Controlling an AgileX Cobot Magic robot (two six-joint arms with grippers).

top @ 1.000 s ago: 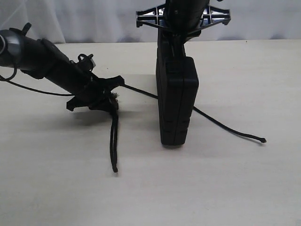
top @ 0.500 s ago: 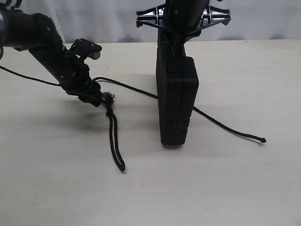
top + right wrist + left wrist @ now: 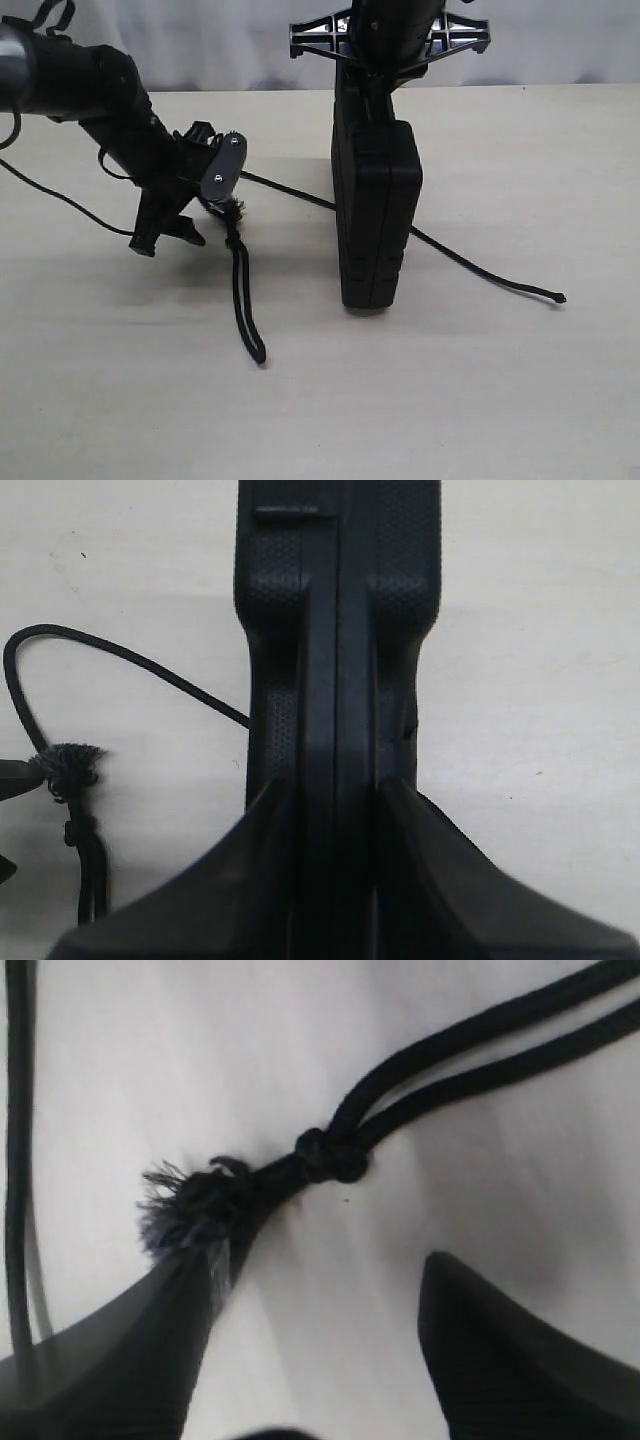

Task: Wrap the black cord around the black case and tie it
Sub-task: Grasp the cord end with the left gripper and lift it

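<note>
In the exterior view, the left claw [image 3: 200, 222] that pinched the black cord [image 3: 240, 290] by its frayed knot [image 3: 237, 208] a second ago has rolled over and let go. Its jaws now stand wide with the knot just beside them, and the doubled tail lies slack on the counter [image 3: 500, 400]. I judge this a re-grip, since no turn of cord sits around the black case [image 3: 375, 220] yet. One strand only runs past the case and ends well to its right. The left arm slants down from the far left, low over the counter. In the left wrist view, the fray [image 3: 190, 1205] touches one finger [image 3: 150, 1350] and nothing is held. In the right wrist view, the right claw [image 3: 335, 810] clamps the case [image 3: 335, 630] from above, standing it on edge.
</note>
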